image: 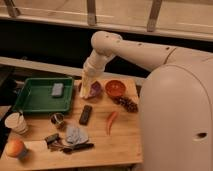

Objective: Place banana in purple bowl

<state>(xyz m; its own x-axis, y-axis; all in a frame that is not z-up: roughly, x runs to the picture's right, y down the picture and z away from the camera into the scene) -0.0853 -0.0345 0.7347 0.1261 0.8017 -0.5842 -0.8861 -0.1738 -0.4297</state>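
Looking through the camera view: one bench (125,145) of pale wood, with a white arm (130,50) bending down over its far side.
Banana (84,86): a slim, pale yellow strip hanging almost upright at the arm's lower end. It merges with the cream wrist above it, so its outline is hard to trace.
Banana's place: off the bench top, held up in front of the left rim of the purple bowl (96,90).
Purple bowl: small, round and dark with a glossy inside. It sits on the bench just left of the orange bowl (115,87).
Claw (87,91): well above the bench, in front of the purple bowl's left edge, right where the banana is.
Claw's opening: cannot tell how wide it is, but it grips the banana.
Nearby: a dark block (86,114) lies in front of the purple bowl, with an orange-red curved item (111,122) to its right. A green tray (30,97) lies left of the bowl.
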